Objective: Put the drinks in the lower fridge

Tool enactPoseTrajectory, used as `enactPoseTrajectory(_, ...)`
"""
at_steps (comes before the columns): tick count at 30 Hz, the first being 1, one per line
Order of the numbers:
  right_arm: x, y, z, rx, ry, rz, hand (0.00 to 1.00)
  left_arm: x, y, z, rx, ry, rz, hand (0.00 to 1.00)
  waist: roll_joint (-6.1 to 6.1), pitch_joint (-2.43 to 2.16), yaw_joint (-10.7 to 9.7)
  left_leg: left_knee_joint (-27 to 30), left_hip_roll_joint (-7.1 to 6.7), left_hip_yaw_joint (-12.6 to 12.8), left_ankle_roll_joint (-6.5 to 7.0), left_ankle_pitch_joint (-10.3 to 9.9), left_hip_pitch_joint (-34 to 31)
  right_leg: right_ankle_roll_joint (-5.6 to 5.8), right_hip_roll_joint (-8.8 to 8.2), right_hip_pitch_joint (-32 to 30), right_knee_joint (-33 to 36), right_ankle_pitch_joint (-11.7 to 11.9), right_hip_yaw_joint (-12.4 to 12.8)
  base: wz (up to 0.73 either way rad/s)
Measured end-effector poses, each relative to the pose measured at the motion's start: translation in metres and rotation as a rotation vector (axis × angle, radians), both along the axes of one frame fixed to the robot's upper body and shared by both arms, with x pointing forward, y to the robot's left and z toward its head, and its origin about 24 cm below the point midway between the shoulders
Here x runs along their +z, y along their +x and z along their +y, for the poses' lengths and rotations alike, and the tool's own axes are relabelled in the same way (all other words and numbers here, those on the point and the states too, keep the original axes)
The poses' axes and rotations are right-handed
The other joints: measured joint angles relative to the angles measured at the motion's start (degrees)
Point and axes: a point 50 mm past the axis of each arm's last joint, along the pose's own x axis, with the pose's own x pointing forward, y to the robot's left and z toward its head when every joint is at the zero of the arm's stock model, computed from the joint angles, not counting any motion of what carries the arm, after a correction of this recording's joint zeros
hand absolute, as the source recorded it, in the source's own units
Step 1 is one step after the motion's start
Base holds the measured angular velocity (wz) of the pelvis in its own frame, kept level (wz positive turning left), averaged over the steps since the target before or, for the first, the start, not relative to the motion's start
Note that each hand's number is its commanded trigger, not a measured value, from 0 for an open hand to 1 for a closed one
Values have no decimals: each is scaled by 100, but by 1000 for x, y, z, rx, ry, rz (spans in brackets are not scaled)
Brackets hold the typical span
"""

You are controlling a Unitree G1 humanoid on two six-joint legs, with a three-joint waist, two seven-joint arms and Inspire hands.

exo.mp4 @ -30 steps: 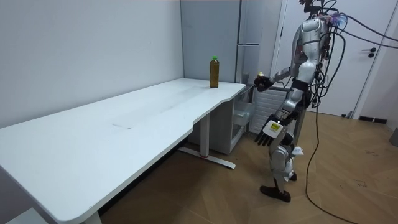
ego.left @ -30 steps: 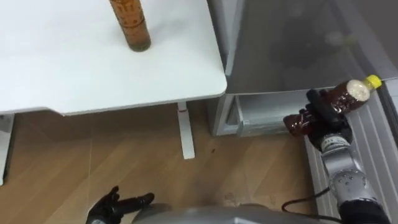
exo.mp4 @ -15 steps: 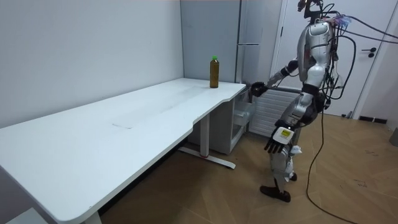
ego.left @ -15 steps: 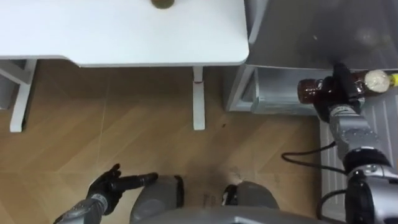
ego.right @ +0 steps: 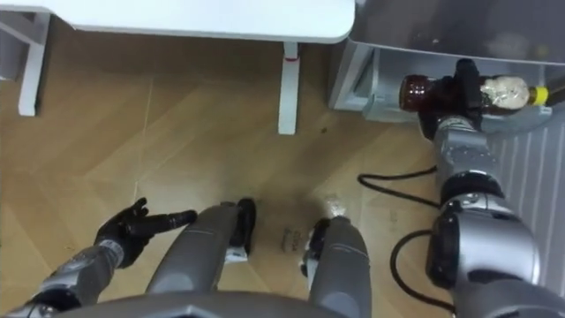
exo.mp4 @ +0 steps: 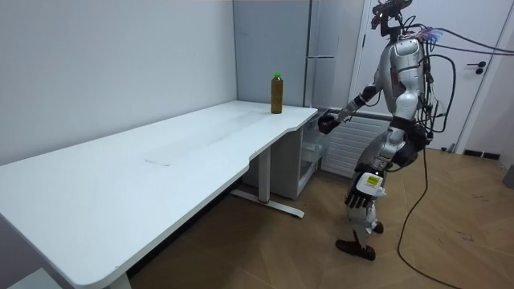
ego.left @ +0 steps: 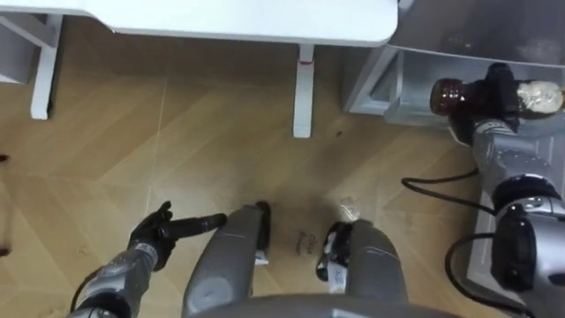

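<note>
Before the lower fridge (ego.left: 393, 78), the right hand (ego.left: 496, 88) is clasping the brown bottle (ego.left: 448, 95) sideways for sliding in, the left hand (ego.left: 154, 238) hanging loosely spread.

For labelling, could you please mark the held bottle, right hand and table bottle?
Held bottle (ego.left: 446, 97): left eye view, its base.
Right hand (ego.left: 496, 87): left eye view, curled fingers.
Table bottle (exo.mp4: 276, 96): room view, brown body.

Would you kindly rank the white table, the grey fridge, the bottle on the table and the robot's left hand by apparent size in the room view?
1. white table, helped by nearness to the camera.
2. grey fridge.
3. bottle on the table and left hand: about alike, unranked.
</note>
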Motion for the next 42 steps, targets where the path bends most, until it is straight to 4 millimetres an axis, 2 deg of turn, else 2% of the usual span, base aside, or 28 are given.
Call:
enactPoseTrajectory(5,11,7,-5,-10,-12,-42,100,1,1,3,14,49,2,0,10,-3,29,604,17,31,20,-239,-490,8,2,-490,540,-157,140,-6)
enactPoseTrajectory(10,20,11,-13,-29,-38,-61,100,-5,-14,3,-24,112,91,0,18,-2,36,1072,59,93,57,-406,-938,20,22,-939,944,-266,273,-6)
enactPoseTrajectory(15,43,26,-17,-33,-69,-121,100,-8,-21,4,-61,161,144,0,6,1,-2,1529,81,124,62,-527,-1429,-5,16,-1447,1404,-369,360,-2)
enactPoseTrajectory(23,68,45,-12,-24,-70,-191,100,-10,-27,6,-103,189,187,0,0,2,-155,1931,88,117,57,-610,-1811,-49,-33,-1809,1825,-501,367,3)
enactPoseTrajectory(31,73,47,-15,-35,-80,-204,100,-11,-28,4,-134,198,198,0,-9,-4,-234,2287,79,118,65,-679,-2125,-66,-93,-2099,2195,-615,375,3)
enactPoseTrajectory(32,73,47,-15,-35,-80,-204,64,-11,-29,4,-135,198,199,0,-9,-4,-246,2327,79,121,66,-687,-2170,-67,-96,-2145,2236,-622,385,0)
enactPoseTrajectory(33,73,47,-15,-35,-80,-204,15,-11,-29,4,-135,198,199,0,-10,-4,-249,2335,79,126,66,-687,-2186,-67,-96,-2169,2248,-622,394,0)
enactPoseTrajectory(34,73,47,-14,-35,-80,-204,0,-11,-29,4,-135,198,201,0,-11,-4,-266,2360,80,132,68,-689,-2193,-67,-98,-2179,2277,-625,405,0)
enactPoseTrajectory(42,74,48,-15,-36,-80,-207,0,-10,-27,6,-136,204,191,0,-16,-8,-295,2429,90,142,69,-708,-2183,-75,-94,-2178,2339,-636,426,0)
